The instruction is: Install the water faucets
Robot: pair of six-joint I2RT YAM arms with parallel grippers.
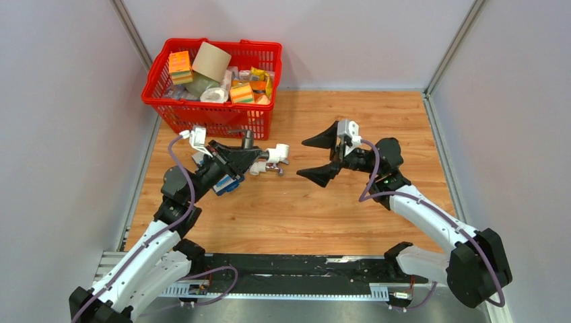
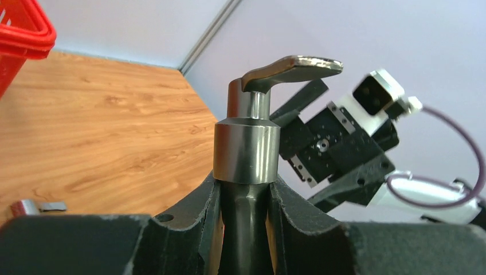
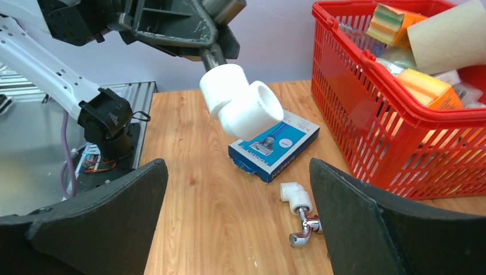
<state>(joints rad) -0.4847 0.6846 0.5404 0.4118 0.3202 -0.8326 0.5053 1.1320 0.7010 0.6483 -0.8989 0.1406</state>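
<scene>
Progress, judged: partway at best.

Clamped in the left gripper [image 1: 250, 158] by its lower stem: dark grey faucet [image 2: 246, 152], raised clear of the table [image 1: 377, 121]. Fitted on the stem's far end: white elbow fitting [image 3: 240, 102], apparently seated, tightness not confirmable.

Facing it, just opposite: right gripper [image 1: 306, 158], fingers spread wide, gripping nothing.

Lying flat on the table near the blue-and-white box [image 3: 275, 143]: chrome faucet [image 3: 304, 226], second white elbow [image 3: 295, 196] at its end. Joined or merely abutting, cannot tell. No mounting point visible.

Look of the held faucet: brushed dark metal, cylindrical collar, flat bent handle on top, upright in the left wrist view.
</scene>
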